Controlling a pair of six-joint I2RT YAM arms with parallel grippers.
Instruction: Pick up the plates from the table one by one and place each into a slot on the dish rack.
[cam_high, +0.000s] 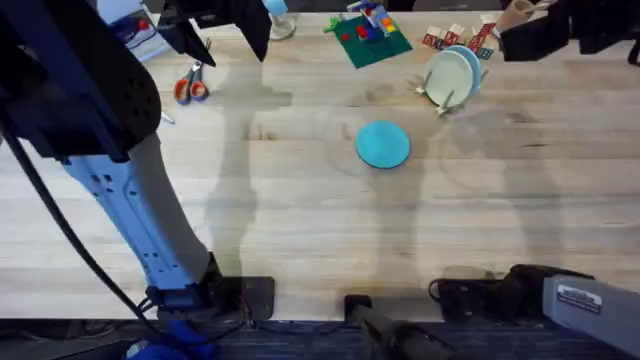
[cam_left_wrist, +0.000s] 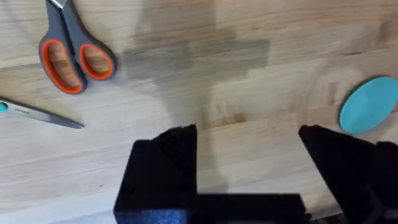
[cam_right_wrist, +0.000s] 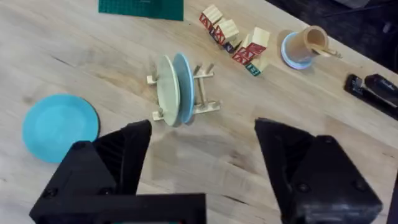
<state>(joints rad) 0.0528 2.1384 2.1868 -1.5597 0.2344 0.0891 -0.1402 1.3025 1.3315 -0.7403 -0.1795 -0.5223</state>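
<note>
Rack status: your dish rack (cam_right_wrist: 186, 93) holds two upright plates in adjacent slots, a cream plate (cam_right_wrist: 166, 90) and the pale blue plate (cam_right_wrist: 184, 84) touching it. On the overhead view it sits at 1 o'clock on the table (cam_high: 300, 220). The teal plate (cam_high: 383, 143) lies flat near centre. Your left gripper (cam_left_wrist: 249, 146) and right gripper (cam_right_wrist: 202, 146) are both spread, holding nothing.

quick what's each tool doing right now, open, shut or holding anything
Left tool: open, holding nothing.
Right tool: open, holding nothing.
</note>
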